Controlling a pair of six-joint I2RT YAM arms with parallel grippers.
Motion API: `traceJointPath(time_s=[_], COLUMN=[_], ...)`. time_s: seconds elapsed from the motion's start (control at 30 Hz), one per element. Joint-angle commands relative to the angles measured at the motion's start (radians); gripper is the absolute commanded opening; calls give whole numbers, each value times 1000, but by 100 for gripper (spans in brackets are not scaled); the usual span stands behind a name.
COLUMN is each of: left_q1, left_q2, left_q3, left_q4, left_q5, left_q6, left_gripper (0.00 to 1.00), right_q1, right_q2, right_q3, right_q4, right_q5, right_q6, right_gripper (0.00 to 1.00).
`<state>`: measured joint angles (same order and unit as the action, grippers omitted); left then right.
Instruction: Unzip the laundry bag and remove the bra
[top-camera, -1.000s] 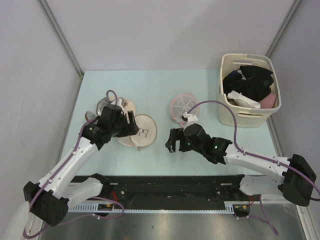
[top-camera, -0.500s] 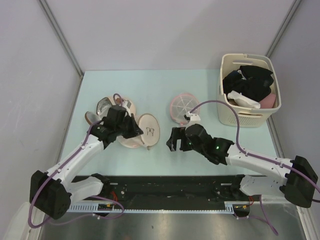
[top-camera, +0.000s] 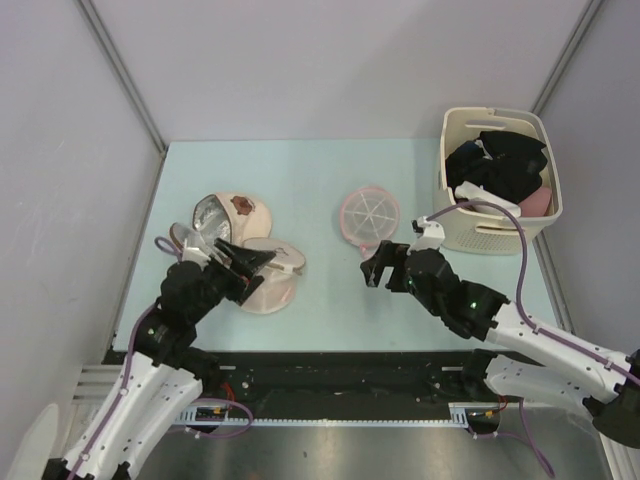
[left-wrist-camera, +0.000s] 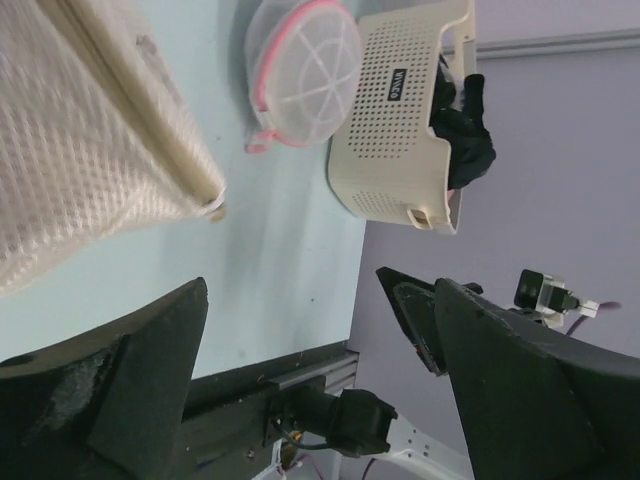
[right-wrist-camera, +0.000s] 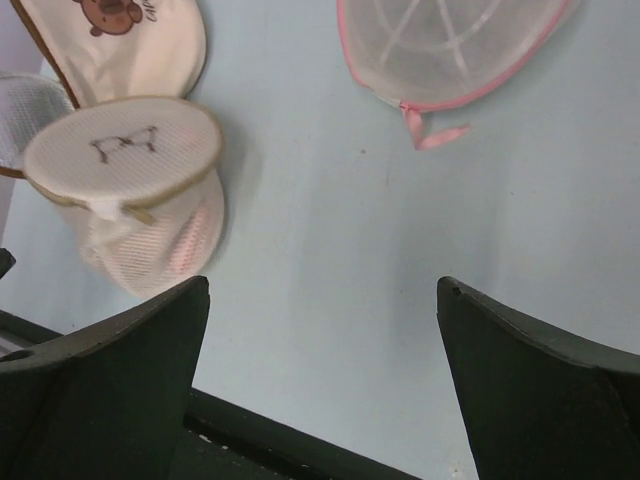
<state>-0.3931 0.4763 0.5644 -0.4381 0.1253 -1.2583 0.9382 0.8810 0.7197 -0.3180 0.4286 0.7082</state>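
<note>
The laundry bag (top-camera: 270, 280) is a cream mesh drum at the table's near left, with its marked round end (right-wrist-camera: 125, 145) facing up. Pink fabric, likely the bra (right-wrist-camera: 186, 248), shows through its mesh side; it is inside the bag. My left gripper (top-camera: 248, 262) is open and empty, close against the bag's left side. In the left wrist view the bag's mesh (left-wrist-camera: 80, 150) lies ahead of my left gripper (left-wrist-camera: 292, 280), not between the fingers. My right gripper (top-camera: 380, 264) is open and empty, over bare table right of the bag, as the right wrist view (right-wrist-camera: 322, 285) shows.
A flat pink disc with white spokes (top-camera: 370, 213) lies mid-table. A beige dome with a brown patch and silver lining (top-camera: 232, 210) sits behind the bag. A cream basket (top-camera: 455, 235) of black and white clothes stands at the far right.
My left arm has pulled back toward the near edge and its gripper now sits beside the bag. The bag has shifted nearer. My right arm has moved right and away from the bag.
</note>
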Motion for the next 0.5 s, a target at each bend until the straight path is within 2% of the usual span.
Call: traceJointPath(time_s=[0.0,0.1,0.13,0.23,0.37,0.43,0.47], left_q1=[5,5,5,5,5,5,5], left_q2=[-36,19,62,100,105,126,168], left_q3=[-49,27,55,123,120,127,159], left_q4=[20,-56,-135,-232,-191,-156,-156], left_q5=[-19,-13,-27,-73,-95,-114,-172], left_q6=[-92,22,74,138,125,123,134], left_gripper=[100,100,100,100,100,95,95], right_q1=[-1,1,5,10,11,11,10], right_q2=[25,47,53,70,90,95,93], right_q3=[-17,-19,-19,-17,-17,-17,-17], right_q4=[10,39,52,68,89,97,96], right_q5=[4,-45,-51,-62,-80,-85,-86], right_q6=[25,8,7,7,1,-3,-1], right_gripper=[100,100,100,100,100,100,100])
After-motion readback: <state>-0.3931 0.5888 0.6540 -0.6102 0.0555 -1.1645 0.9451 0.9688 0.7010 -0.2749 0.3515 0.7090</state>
